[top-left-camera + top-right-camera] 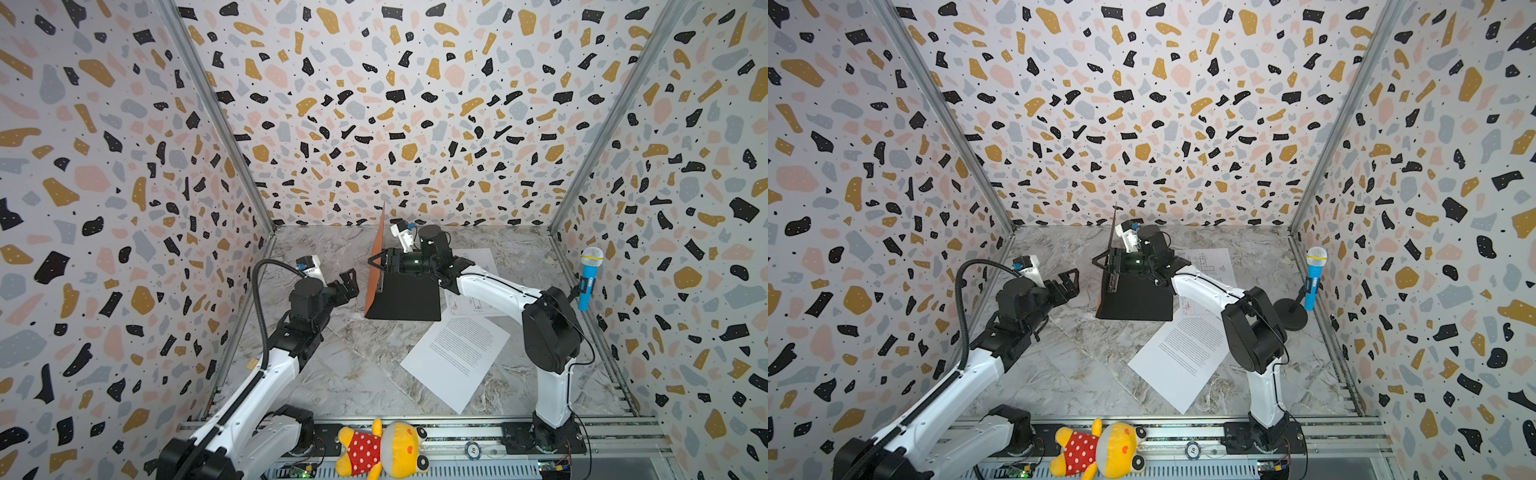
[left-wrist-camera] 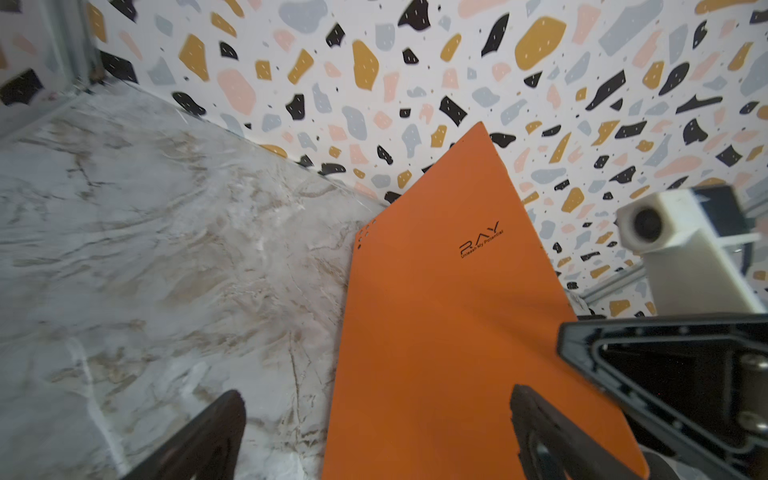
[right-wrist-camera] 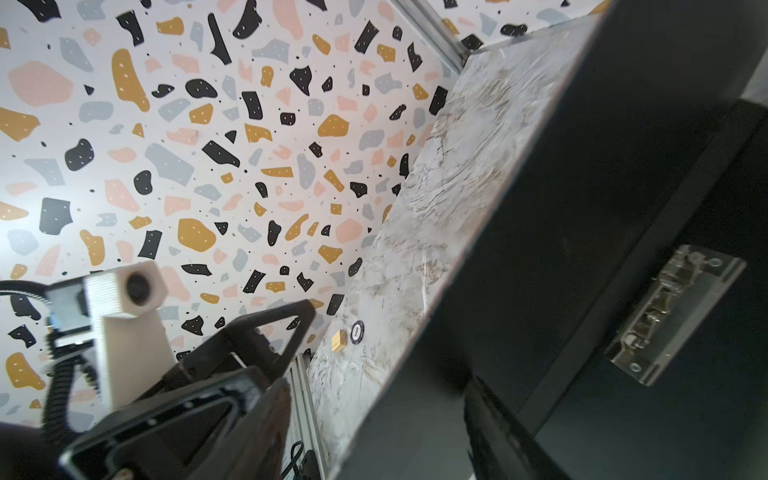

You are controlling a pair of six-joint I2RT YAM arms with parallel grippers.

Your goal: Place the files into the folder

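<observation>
The folder [image 1: 405,301] [image 1: 1136,301] lies open at the back middle of the table, with its black inside flat. Its orange cover [image 1: 376,266] [image 2: 449,311] stands upright along the left side. My right gripper [image 1: 375,263] [image 1: 1100,262] [image 3: 380,384] is open, with a finger on each side of that cover's edge and a gap showing. A metal clip [image 3: 673,311] sits by the spine. My left gripper [image 1: 351,282] [image 1: 1073,280] [image 2: 376,392] is open just left of the cover and holds nothing. The text sheet [image 1: 457,357] [image 1: 1183,353] lies in front right of the folder. The drawing sheet [image 1: 482,255] [image 1: 1212,262] lies partly under my right arm.
A yellow plush toy [image 1: 382,451] lies on the front rail beside a poker chip [image 1: 472,450]. A blue toy microphone [image 1: 589,278] stands at the right wall. A small wooden block [image 1: 251,364] sits by the left wall. Patterned walls close in three sides.
</observation>
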